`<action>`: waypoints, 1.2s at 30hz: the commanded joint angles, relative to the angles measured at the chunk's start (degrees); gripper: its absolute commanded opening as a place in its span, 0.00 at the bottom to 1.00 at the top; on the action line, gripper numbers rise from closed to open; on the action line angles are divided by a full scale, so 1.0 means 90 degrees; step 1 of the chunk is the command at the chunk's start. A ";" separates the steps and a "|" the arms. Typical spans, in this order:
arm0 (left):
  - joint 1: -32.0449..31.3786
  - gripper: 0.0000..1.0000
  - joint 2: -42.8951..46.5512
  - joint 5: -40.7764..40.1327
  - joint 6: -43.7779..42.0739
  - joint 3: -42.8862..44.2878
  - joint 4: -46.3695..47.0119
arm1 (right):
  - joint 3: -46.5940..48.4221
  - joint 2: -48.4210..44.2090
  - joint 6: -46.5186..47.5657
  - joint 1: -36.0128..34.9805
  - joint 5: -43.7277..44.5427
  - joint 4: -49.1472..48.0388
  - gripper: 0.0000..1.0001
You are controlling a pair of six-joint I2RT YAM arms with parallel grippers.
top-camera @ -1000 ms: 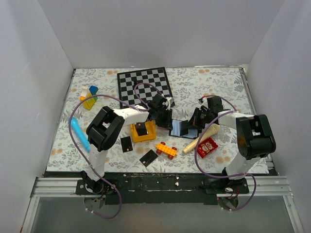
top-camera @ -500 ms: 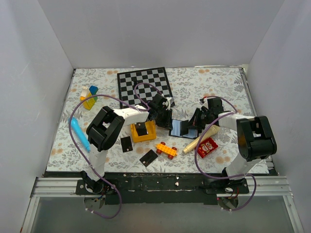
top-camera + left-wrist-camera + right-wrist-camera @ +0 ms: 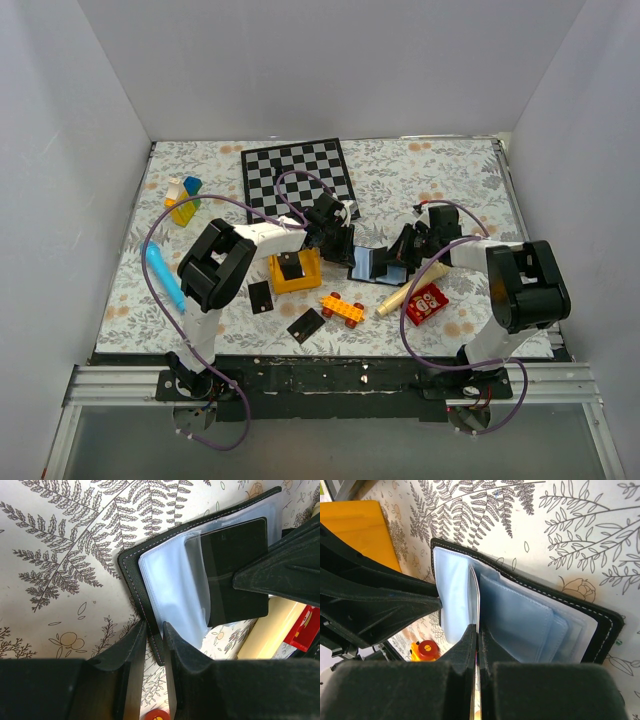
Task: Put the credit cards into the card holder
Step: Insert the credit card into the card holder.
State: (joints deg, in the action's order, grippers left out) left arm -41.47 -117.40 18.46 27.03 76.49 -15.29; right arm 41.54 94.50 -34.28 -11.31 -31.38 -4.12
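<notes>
Left wrist, fingers: the left fingers (image 3: 127, 675) are almost pressed together, pinching the stitched black border of the card holder (image 3: 165, 575) near one corner.
Left wrist, card: a credit card (image 3: 237, 565) is held tilted over the open holder. Its leading edge appears to sit under the clear sleeve, and its far end is clamped by the right fingers (image 3: 280, 575).
Right wrist, fingers: the right fingers are pressed together on the card, seen edge-on here as a thin pale line rising straight from between the tips.
Right wrist, holder: it lies open with its blue-grey pockets up, the card's edge standing among them. The left fingers touch the holder's border on the left.
Top, layout: the holder lies open on the bench (image 3: 450, 180) between the two arms. Two loose cards (image 3: 260, 296) (image 3: 306, 325) lie near the front edge, well apart from either pair of fingers.
Handling, card: likely light, stiff and slick — best held by a short end, so the rest is free to slide in.
Handling, holder: likely soft and floppy with snug pockets — a pinch on the border should stop it skating as the card pushes in.
</notes>
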 commanded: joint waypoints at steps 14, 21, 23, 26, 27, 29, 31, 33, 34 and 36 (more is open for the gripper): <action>-0.0070 0.19 -0.0256 0.0000 -0.0083 0.0017 -0.0225 | -0.0133 0.0526 -0.0165 -0.0413 0.0410 -0.0831 0.01; -0.0070 0.19 -0.0246 0.0000 -0.0083 -0.0003 -0.0225 | -0.0104 0.0516 -0.0117 -0.0482 0.0527 -0.0705 0.01; -0.0079 0.19 -0.0246 0.0000 -0.0093 -0.0003 -0.0225 | -0.0075 0.0428 0.0010 -0.0482 0.0644 -0.0500 0.01; -0.0070 0.19 -0.0236 -0.0020 -0.0093 -0.0022 -0.0235 | -0.0026 0.0262 0.0244 -0.0482 0.0888 -0.0159 0.01; -0.0070 0.19 -0.0227 -0.0020 -0.0093 -0.0032 -0.0235 | 0.0003 0.0214 0.0312 -0.0482 0.0956 -0.0061 0.01; -0.0070 0.18 -0.0227 -0.0020 -0.0093 -0.0042 -0.0225 | 0.0033 0.0135 0.0391 -0.0482 0.1093 0.0096 0.01; -0.0070 0.19 -0.0227 -0.0020 -0.0093 -0.0032 -0.0225 | 0.0052 0.0077 0.0430 -0.0472 0.1191 0.0174 0.01; -0.0070 0.19 -0.0227 -0.0020 -0.0093 -0.0032 -0.0225 | 0.0062 0.0047 0.0450 -0.0462 0.1220 0.0223 0.01; -0.0070 0.19 -0.0217 -0.0020 -0.0093 -0.0013 -0.0225 | 0.0072 0.0037 0.0469 -0.0462 0.1230 0.0233 0.01; -0.0070 0.19 -0.0227 -0.0010 -0.0102 -0.0003 -0.0235 | 0.0091 0.0047 0.0469 -0.0452 0.1240 0.0272 0.01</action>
State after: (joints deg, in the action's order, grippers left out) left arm -41.36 -117.45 18.57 27.03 76.55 -15.51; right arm 41.95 94.21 -33.41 -14.72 -26.94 -6.24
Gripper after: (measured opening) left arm 0.188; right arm 0.031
